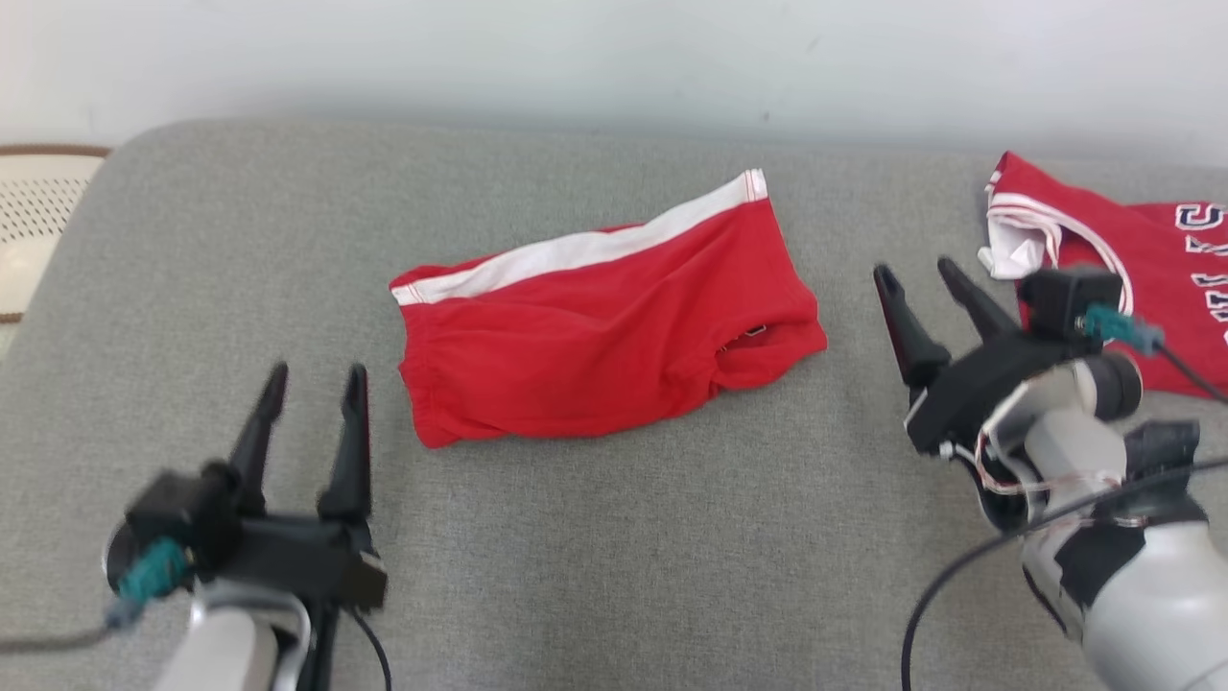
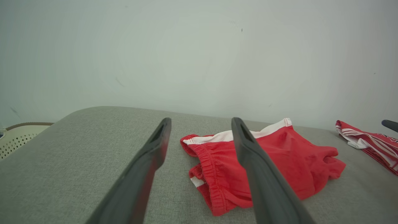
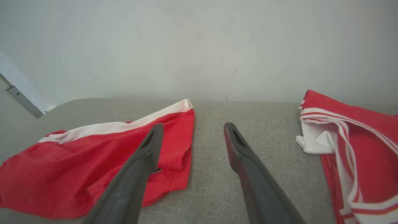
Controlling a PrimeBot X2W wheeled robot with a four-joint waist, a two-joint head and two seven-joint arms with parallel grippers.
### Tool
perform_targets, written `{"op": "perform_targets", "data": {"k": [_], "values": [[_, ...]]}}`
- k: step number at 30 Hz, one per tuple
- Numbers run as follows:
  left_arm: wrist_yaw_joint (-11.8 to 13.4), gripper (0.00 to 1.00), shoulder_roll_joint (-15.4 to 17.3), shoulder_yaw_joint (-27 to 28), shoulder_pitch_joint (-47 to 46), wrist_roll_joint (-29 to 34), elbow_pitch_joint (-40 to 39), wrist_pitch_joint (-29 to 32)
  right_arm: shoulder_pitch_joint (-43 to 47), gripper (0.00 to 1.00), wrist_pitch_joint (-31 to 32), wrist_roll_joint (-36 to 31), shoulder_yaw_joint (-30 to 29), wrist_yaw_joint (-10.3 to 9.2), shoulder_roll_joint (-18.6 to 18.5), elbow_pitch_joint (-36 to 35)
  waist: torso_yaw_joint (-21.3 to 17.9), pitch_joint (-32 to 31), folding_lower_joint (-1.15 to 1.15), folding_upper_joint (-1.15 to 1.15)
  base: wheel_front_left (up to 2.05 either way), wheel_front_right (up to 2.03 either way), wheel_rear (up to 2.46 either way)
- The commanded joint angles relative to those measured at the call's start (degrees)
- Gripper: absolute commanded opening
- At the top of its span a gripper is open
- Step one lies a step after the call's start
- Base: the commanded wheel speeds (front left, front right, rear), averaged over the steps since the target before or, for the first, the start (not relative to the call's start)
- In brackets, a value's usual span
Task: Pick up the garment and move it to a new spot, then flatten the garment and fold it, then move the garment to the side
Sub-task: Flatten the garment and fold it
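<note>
The garment (image 1: 600,331) is a pair of red shorts with a white side stripe, lying folded in the middle of the grey cushion (image 1: 614,537). My left gripper (image 1: 317,379) stands open to the garment's left, apart from it, with nothing between its fingers. My right gripper (image 1: 919,274) is open just right of the garment, also empty. In the left wrist view the garment (image 2: 279,161) lies ahead and to the right of the open left gripper (image 2: 201,122). In the right wrist view the garment (image 3: 93,165) lies to the left, partly behind the left finger of the open right gripper (image 3: 192,127).
A red jersey (image 1: 1122,278) with white trim and lettering lies at the cushion's far right, close behind my right wrist; it appears too in the right wrist view as the jersey (image 3: 357,149). A pale perforated basket (image 1: 34,221) stands beyond the left edge. A light wall runs behind.
</note>
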Motion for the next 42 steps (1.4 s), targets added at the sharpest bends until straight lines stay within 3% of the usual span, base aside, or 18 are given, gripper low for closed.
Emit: {"op": "perform_targets", "data": {"k": [1, 11, 21, 28, 42], "values": [[1.01, 1.0, -0.49, 0.52, 4.01, 1.75, -2.99, -0.26, 3.0, 1.0, -0.69, -1.02, -0.99, -0.05, -0.44, -1.12, 0.34, -1.86, 0.02, 0.01, 0.0, 0.0, 0.0], [4.61, 1.0, -3.91, 3.07, 15.38, 6.66, -12.74, -0.27, 12.23, 1.0, -1.15, -4.16, -7.84, -0.05, 0.4, -4.58, 1.47, -3.11, 0.02, 0.01, 0.0, 0.0, 0.0], [4.0, 1.0, -6.16, 5.41, 19.33, 8.9, -13.02, -0.27, 11.32, 1.0, 2.6, -9.44, -15.23, -0.05, 3.3, -4.69, 4.46, -3.88, 0.02, 0.01, 0.0, 0.0, 0.0], [2.1, 1.0, -8.21, 4.87, 18.02, 9.43, -11.74, -0.28, 4.05, 1.0, 7.05, -17.61, -19.76, -0.05, 4.3, 3.46, 9.23, -1.88, 0.02, 0.01, 0.0, 0.0, 0.0], [-0.57, 1.0, -10.19, 4.09, 15.49, 10.59, -8.84, -0.28, -4.32, 1.0, 10.05, -19.92, -25.6, -0.05, 5.17, 21.93, 15.36, 1.81, 0.02, 0.01, 0.0, 0.0, 0.0]]}}
